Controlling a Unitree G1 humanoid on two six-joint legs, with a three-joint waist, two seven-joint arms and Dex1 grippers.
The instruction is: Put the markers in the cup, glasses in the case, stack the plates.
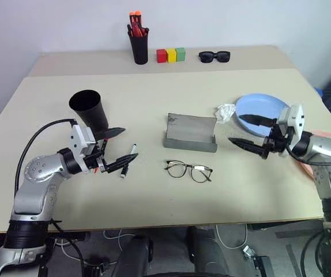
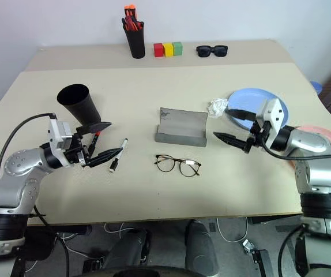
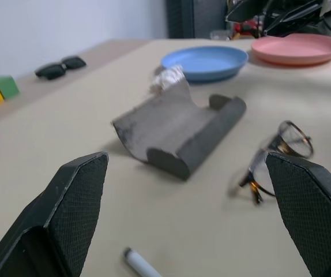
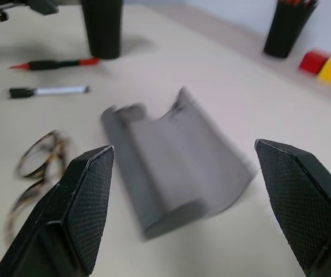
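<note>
Both markers lie lower left: white marker [image 2: 117, 156], red marker [image 2: 93, 142] beside cup [image 2: 77, 105]. Left gripper [image 2: 101, 141] spread, empty; right gripper [image 2: 233, 125] spread. Lower squarely over one marker before closing.

Pen holder [image 1: 139, 47], three coloured blocks [image 1: 171, 55], sunglasses [image 1: 214, 56] along far table [image 1: 154, 184] edge

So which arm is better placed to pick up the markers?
The left. Its open gripper hovers right beside both markers and the cup; the right gripper hangs across the table by the blue plate.
</note>
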